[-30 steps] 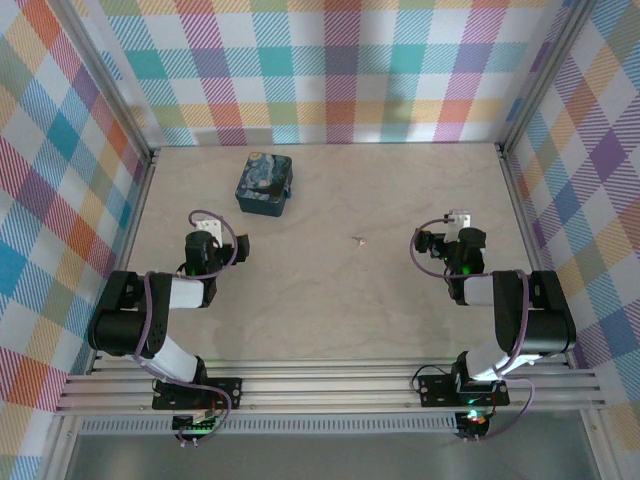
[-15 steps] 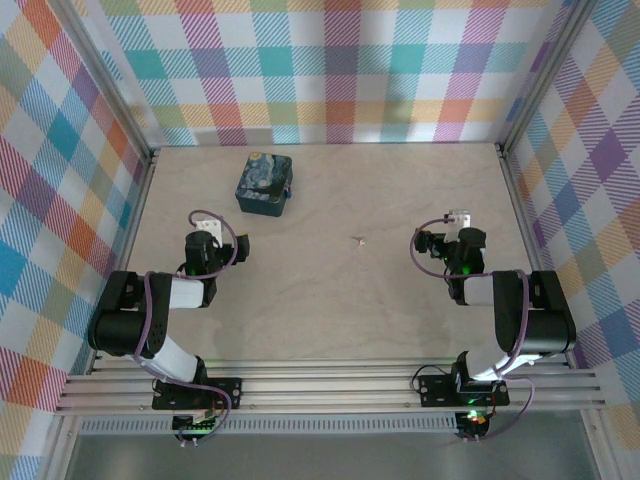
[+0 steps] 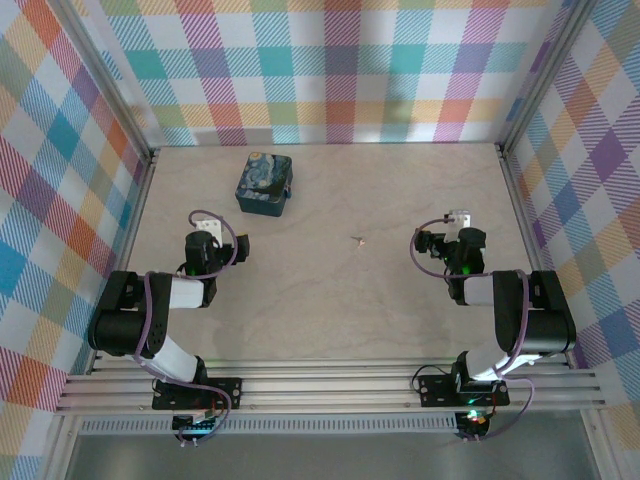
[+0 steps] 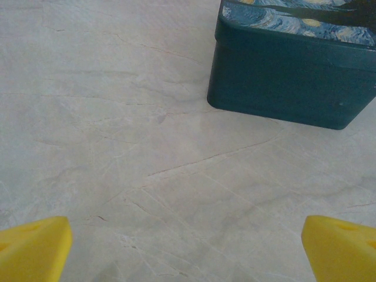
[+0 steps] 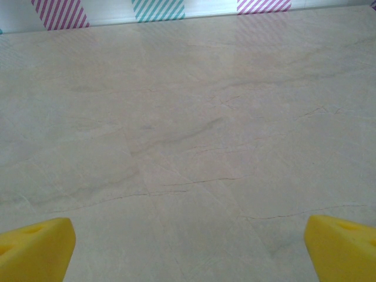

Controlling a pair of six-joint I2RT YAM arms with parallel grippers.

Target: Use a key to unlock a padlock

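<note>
Plainly, we see the left end effector (image 4: 188,247) near the padlock (image 4: 292,73), the right end effector (image 5: 188,249) well apart from it, both spread wide; the key (image 3: 359,240) lies between padlock and right end effector.

You have one padlock (image 3: 264,185) on the one worktop (image 3: 330,310). You have one key (image 3: 359,240), lying apart from the padlock, to its right and nearer the arm bases. You have two arms (image 3: 150,320), each with a single claw: the left claw (image 3: 206,224) near the padlock on its near-left side, and the right claw (image 3: 459,218) well to the padlock's right. Each claw shows you two yellow fingertips (image 4: 32,247), four in all. Three plaid walls (image 3: 330,60) stand around.
</note>
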